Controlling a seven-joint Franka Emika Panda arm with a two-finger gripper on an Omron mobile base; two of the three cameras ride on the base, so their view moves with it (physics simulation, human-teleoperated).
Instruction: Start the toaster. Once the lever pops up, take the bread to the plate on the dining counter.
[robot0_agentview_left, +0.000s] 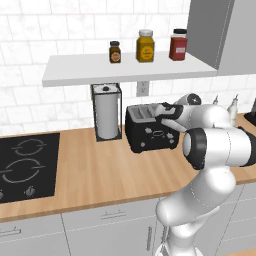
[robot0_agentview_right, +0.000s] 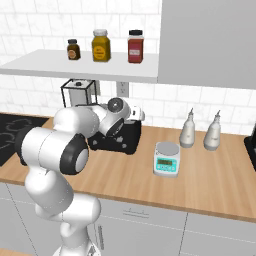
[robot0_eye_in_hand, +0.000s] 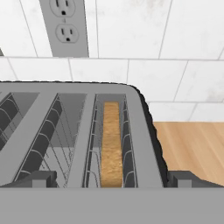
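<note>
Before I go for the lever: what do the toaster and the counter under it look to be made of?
Toaster: black, matte-looking body, plastic or painted metal; grey top and wire slot guards look metallic. A tan, grainy bread slice sits in one slot. Counter: light wood, judging by its grain lines, smooth finish.

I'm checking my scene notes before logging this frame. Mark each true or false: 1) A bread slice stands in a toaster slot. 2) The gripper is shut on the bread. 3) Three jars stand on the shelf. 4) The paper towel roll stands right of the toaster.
1) True: the bread stands in one slot of the toaster.
2) False: the gripper is open above the slot, holding nothing.
3) True: three jars stand on the shelf.
4) False: the paper towel roll stands to the toaster's left.
</note>
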